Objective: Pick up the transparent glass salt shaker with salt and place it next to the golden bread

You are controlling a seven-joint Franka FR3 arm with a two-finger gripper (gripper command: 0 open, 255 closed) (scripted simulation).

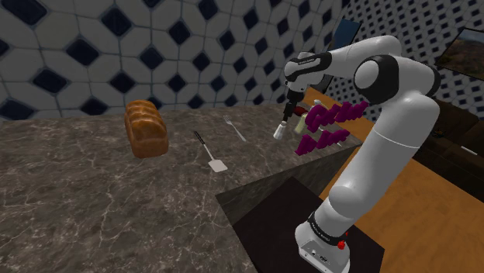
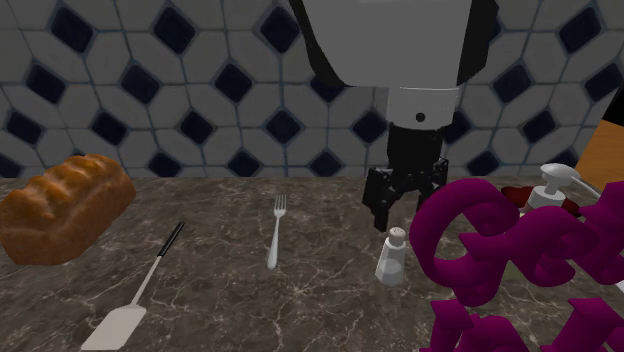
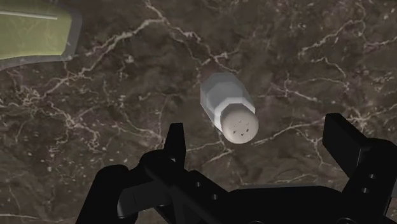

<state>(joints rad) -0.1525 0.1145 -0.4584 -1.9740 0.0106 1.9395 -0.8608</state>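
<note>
While your gripper [image 2: 400, 222] is hovering just above the shaker [image 2: 392, 257], its fingers [image 3: 175, 141] are standing wide apart and gripping nothing; you are seeing the shaker standing upright on the counter [image 2: 300, 310], with the fork [image 2: 275, 232] lying between it and the bread [image 2: 62, 208], well apart

1. The hand [image 3: 256, 127] is hanging over the tabletop [image 3: 95, 133], its two black fingers [image 3: 175, 141] standing wide apart.
2. A pale salt shaker [image 3: 224, 98] is standing on the tabletop, showing its rounded cap [image 3: 240, 126] with small holes towards the camera.
3. The shaker is lying in the gap between the fingers, touching neither.
4. The tabletop is showing dark brown stone with white veins.
5. A greenish-yellow object [image 3: 32, 32] with a grey rim is sitting well apart from the shaker; what it is cannot be told.
</note>
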